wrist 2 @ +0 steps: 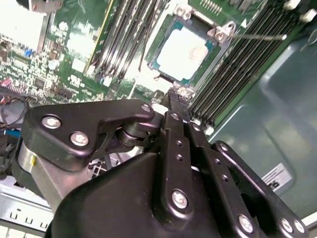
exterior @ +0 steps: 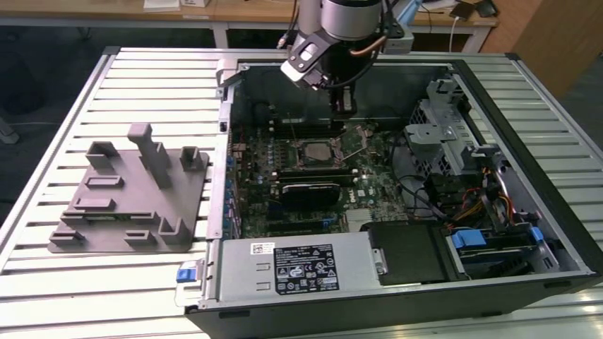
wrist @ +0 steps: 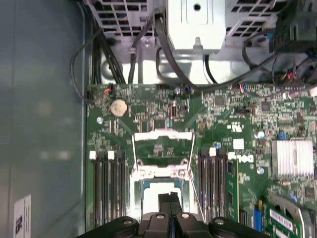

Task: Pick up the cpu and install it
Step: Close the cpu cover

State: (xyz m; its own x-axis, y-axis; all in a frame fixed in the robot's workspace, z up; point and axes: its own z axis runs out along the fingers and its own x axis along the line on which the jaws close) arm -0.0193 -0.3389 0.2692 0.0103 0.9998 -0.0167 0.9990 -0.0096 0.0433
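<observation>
We locate the gripper (exterior: 342,106) at the upper centre of the exterior view, hanging over the open computer case (exterior: 405,88). Its fingers are clenched together and nothing sits between them. In both wrist views the two finger blades meet along a thin seam. The cpu (wrist 2: 184,52) is not in the grasp: its bright silver top lies flat inside the socket (exterior: 315,167), at the centre of the exterior view, and the fingertips stand just beside it, on the side nearer the case's back wall. The load frame (wrist: 163,135) appears swung up and open, so the chip looks uncovered, and the memory slots (wrist: 106,188) flank the socket on both sides. The grey fixture plate (exterior: 132,205) on the exterior view's left carries no chip that we can see. We judge that the pick and the placement are done, and that the step in hand belongs to the seating end of the task, with the chip not yet clamped. We cannot tell whether the chip is fully down in its recess. Any move close to the socket calls for straight, gentle travel, with no sideways drag across the chip, the open frame or the neighbouring slots.
</observation>
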